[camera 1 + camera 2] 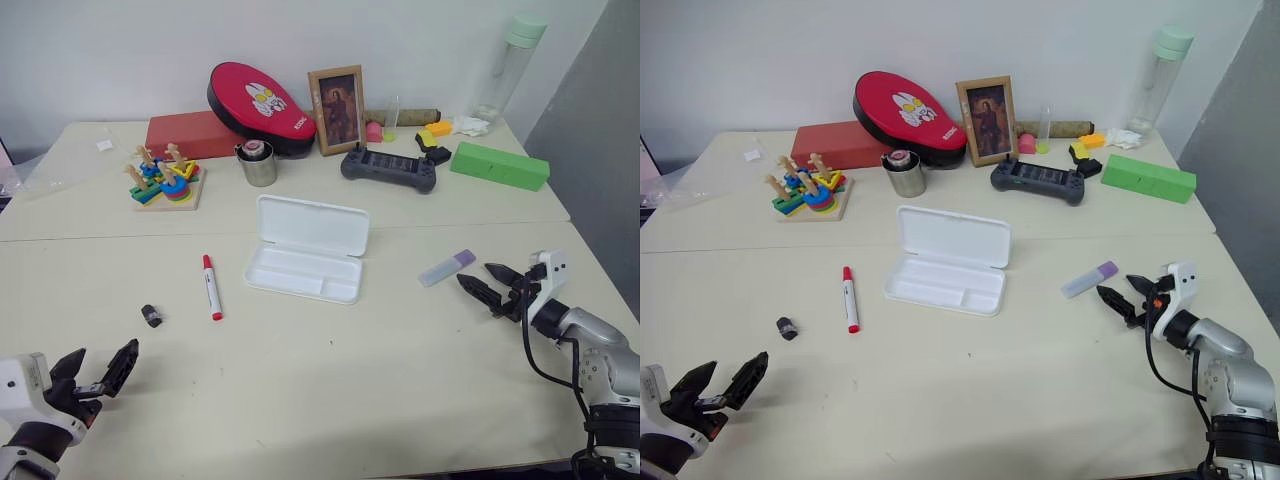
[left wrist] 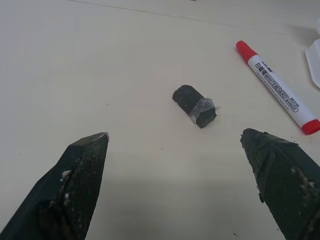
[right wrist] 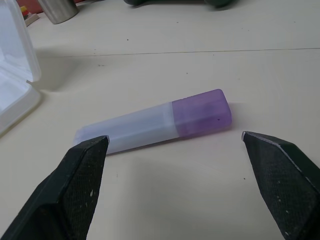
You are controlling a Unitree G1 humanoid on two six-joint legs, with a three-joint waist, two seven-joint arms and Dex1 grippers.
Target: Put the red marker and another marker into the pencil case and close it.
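Observation:
The white pencil case [image 1: 308, 252] lies open in the middle of the table, lid up, tray empty. To its left the red marker [image 1: 212, 287] rests flat on the table, also in the left wrist view as the red marker [image 2: 277, 87]. The purple-capped marker [image 1: 446, 268] lies to the right of the case. My right gripper [image 1: 492, 284] is open just short of that marker [image 3: 155, 122], fingers wide and empty. My left gripper [image 1: 98, 373] is open near the table's front left, pointing at a small black cap-like piece [image 2: 195, 106].
Along the back stand a wooden stacking toy [image 1: 165, 182], a metal cup [image 1: 259, 163], a red box [image 1: 193, 134], a red pouch [image 1: 260, 104], a framed picture [image 1: 337, 108], a black game controller [image 1: 389, 168], a green box [image 1: 499, 165] and a clear bottle [image 1: 508, 65]. The table edge runs close on the right.

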